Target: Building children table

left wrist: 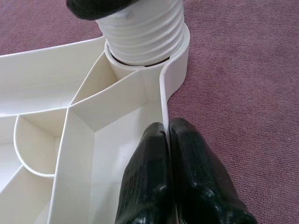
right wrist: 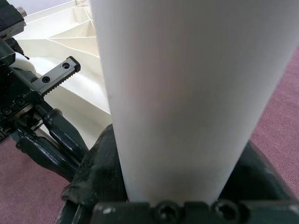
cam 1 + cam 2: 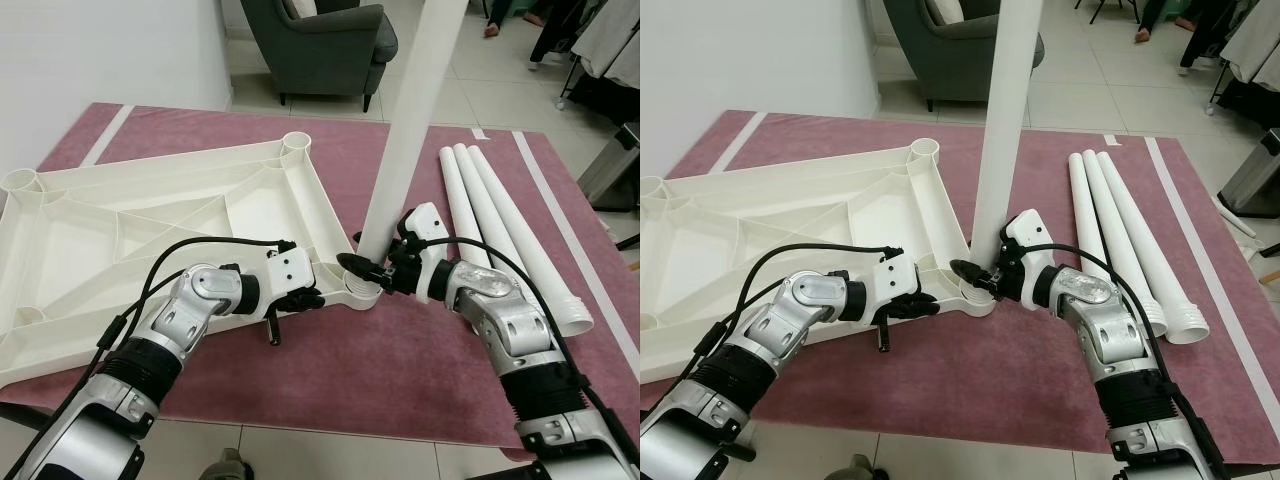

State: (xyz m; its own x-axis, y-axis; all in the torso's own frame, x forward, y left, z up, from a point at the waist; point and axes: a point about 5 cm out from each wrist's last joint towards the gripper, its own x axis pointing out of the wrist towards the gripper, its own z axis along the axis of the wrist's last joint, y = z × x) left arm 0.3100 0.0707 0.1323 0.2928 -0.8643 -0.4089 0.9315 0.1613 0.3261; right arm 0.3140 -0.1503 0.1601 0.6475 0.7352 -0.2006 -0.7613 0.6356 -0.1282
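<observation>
The white table top (image 3: 150, 220) lies upside down on a maroon rug. A white leg (image 3: 405, 130) stands upright in the corner socket (image 1: 180, 51) nearest me, its ribbed end (image 1: 142, 32) seated in the socket. My right gripper (image 3: 368, 268) is shut on this leg just above the socket, with black fingers (image 2: 100, 168) on both sides of the tube (image 2: 187, 93). My left gripper (image 3: 305, 296) is shut on the table top's rim beside that corner, its fingertips (image 1: 154, 144) pinching the thin side wall (image 1: 163, 93).
Three spare white legs (image 3: 500, 220) lie side by side on the rug to the right. A dark armchair (image 3: 320, 45) stands behind on the tile floor. A person's feet (image 3: 492, 28) and a grey bin (image 3: 615, 165) are at the far right.
</observation>
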